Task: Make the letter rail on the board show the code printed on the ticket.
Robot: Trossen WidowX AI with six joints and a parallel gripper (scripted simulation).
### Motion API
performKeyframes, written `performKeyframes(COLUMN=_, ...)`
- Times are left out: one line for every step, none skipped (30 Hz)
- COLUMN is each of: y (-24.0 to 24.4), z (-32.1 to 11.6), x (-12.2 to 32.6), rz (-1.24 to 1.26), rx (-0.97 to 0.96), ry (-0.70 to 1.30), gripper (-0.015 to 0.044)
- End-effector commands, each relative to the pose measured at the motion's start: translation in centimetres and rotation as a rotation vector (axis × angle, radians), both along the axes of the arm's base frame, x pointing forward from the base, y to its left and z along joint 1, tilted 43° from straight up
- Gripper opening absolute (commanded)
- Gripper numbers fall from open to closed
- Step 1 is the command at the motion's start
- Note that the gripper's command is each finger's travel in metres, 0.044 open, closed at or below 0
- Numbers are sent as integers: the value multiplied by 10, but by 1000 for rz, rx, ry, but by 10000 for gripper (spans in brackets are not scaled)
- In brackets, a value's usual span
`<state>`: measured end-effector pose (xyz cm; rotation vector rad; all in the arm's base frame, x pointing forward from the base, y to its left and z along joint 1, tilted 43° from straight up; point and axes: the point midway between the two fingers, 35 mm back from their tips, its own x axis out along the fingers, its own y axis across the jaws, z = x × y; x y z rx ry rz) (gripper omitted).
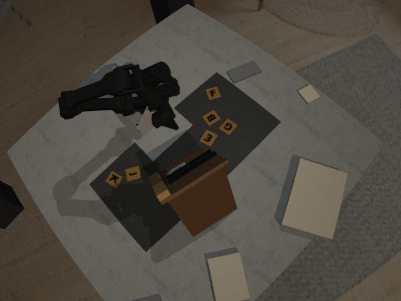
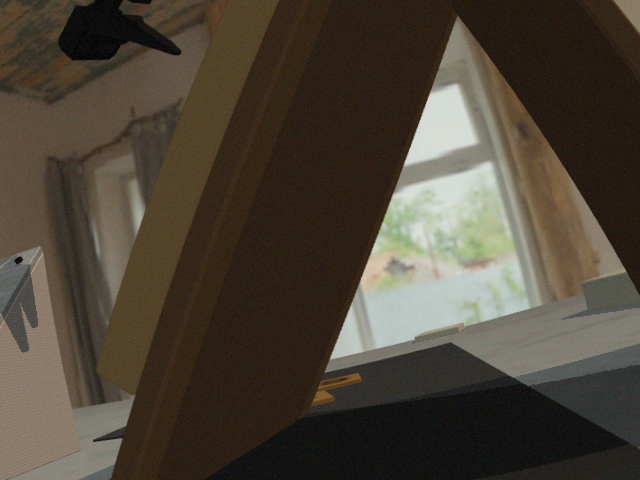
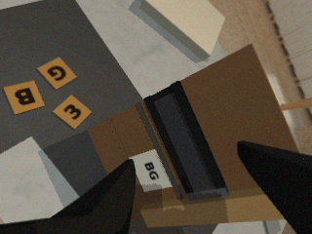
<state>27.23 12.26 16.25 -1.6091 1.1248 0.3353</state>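
Observation:
The black rail (image 1: 191, 167) (image 3: 177, 141) lies on the sloping brown board (image 1: 202, 197) (image 3: 231, 97) with no tile in it. The white ticket (image 3: 152, 171) beside the rail reads BG. Orange tiles lie flat on dark mats: B (image 1: 211, 117) (image 3: 23, 97), G (image 1: 228, 126) (image 3: 58, 73), 3 (image 1: 208, 138) (image 3: 72, 111), F (image 1: 213, 93), J (image 1: 132, 173) and K (image 1: 113, 179). My gripper (image 3: 185, 156) is open and empty, above the table on the ticket side of the board. In the wrist view its fingers frame the ticket and rail.
A light wooden strip (image 1: 160, 190) (image 3: 253, 210) runs along one side edge of the board. A pale box (image 1: 148, 123) (image 2: 38, 372) stands below the arm. Cream blocks (image 1: 314, 197) (image 1: 228, 275), a small cream block (image 1: 308, 93) and a grey slab (image 1: 244, 71) stand around the mats.

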Motion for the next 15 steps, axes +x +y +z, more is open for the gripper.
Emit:
performKeyframes(y=21, z=-59, x=28, rz=-484, rx=257, ry=-199, gripper=340)
performKeyframes(y=22, z=-66, x=30, rz=-532, rx=279, ry=-220, gripper=340)
performKeyframes(y=23, z=-71, x=32, rz=-573, rx=297, ry=-239, gripper=340)
performKeyframes(y=24, z=-77, x=33, rz=-614, rx=314, ry=-257, gripper=340)
performKeyframes(y=25, z=-83, x=35, rz=-655, rx=331, ry=-276, gripper=340)
performKeyframes(y=26, z=-89, x=36, rz=-696, rx=348, ry=-295, gripper=340)
performKeyframes(y=27, z=-95, x=38, rz=-738, rx=364, ry=-315, gripper=340)
performKeyframes(y=27, z=-101, x=39, rz=-780, rx=380, ry=-335, gripper=340)
performKeyframes(y=28, z=-107, x=41, rz=-823, rx=395, ry=-357, gripper=340)
performKeyframes(y=28, z=-113, x=42, rz=-866, rx=409, ry=-379, gripper=340)
performKeyframes(y=29, z=-119, x=43, rz=-910, rx=422, ry=-401, gripper=340)
performKeyframes(y=29, z=-126, x=44, rz=-953, rx=435, ry=-423, gripper=340)
performKeyframes(y=29, z=-132, x=45, rz=-995, rx=448, ry=-446, gripper=340)
performKeyframes(y=30, z=-138, x=46, rz=-1038, rx=460, ry=-470, gripper=340)
performKeyframes(y=30, z=-145, x=47, rz=-1080, rx=471, ry=-494, gripper=340)
